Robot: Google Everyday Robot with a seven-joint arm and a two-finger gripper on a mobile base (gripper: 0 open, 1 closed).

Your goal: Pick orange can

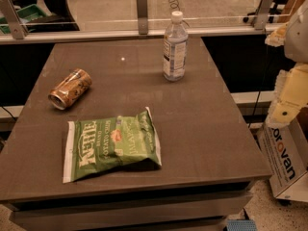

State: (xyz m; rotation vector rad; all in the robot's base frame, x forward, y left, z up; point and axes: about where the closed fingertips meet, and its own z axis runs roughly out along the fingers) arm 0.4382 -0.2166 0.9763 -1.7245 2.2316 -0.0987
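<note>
Brown tabletop (207,129) held the orange-brown metal can (70,88) sideways, long axis diagonal, rim pointing near-left; gripper (285,102) hung off right edge, grasp unclear.

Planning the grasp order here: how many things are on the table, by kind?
Cans: 1, the orange can, lying on its side.
Bottles: 1, the water bottle, upright at the back.
Bags: 1, the green chip bag, flat in front.
Total: 3.
The hand is off the right edge of the table.
</note>
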